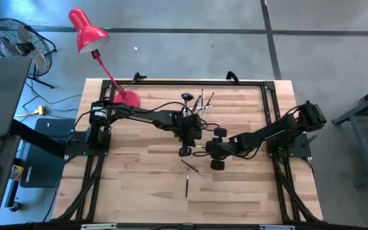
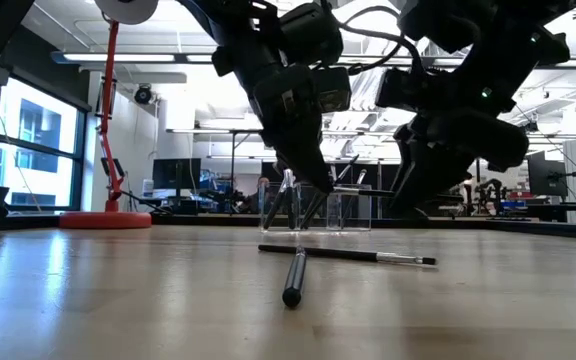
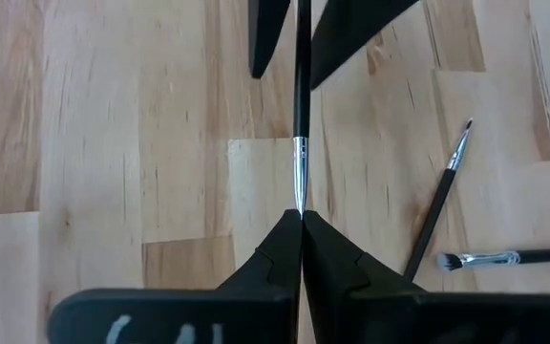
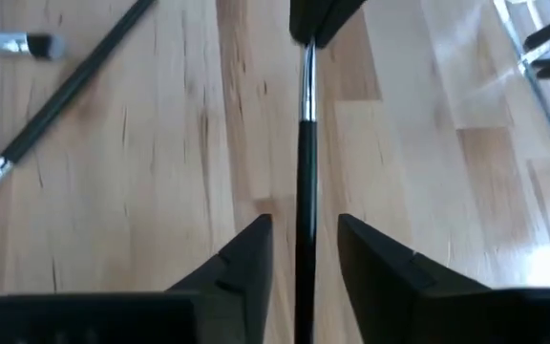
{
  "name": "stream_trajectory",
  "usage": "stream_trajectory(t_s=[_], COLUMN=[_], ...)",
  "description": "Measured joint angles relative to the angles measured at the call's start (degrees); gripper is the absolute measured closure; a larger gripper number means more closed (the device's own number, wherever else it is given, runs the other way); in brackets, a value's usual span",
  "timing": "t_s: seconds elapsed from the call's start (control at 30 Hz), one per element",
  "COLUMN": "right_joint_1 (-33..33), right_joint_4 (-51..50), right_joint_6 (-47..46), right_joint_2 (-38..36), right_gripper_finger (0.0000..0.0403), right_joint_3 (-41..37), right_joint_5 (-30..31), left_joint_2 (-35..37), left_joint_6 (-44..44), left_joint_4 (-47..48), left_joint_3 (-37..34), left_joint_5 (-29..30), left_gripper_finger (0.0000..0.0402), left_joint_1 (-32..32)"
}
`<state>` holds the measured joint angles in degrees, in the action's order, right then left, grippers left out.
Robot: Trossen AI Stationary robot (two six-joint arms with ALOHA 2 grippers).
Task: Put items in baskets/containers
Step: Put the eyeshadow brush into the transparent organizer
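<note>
wooden table (image 1: 139, 185) holds two loose brushes (image 1: 188, 184); left gripper (image 3: 301, 218) pinches a thin brush (image 3: 302, 86) by its tip, offering the handle between the spread right gripper (image 4: 302, 234) fingers, probably a handover.

I see a table (image 1: 145, 185) of pale, smooth wood strips with a soft sheen. The brush (image 3: 301, 115) has a glossy black handle and shiny metal collar. The holder (image 2: 340, 205) is clear plastic. The lamp (image 1: 87, 30) is glossy red.
</note>
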<state>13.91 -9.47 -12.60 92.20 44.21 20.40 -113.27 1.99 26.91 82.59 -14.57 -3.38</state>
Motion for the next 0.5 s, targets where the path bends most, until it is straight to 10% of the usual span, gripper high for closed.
stream_trajectory(t_s=[0.5], right_joint_1=[-0.2], right_joint_4=[-0.9], right_joint_6=[-3.3], right_joint_2=[0.0], right_gripper_finger=[0.0391], right_joint_3=[0.0], right_joint_5=[-1.0], left_joint_2=[0.0], left_joint_6=[-1.4], left_joint_4=[-0.8], left_joint_3=[0.0], left_joint_5=[-1.4], left_gripper_finger=[0.0401], left_joint_1=[0.0])
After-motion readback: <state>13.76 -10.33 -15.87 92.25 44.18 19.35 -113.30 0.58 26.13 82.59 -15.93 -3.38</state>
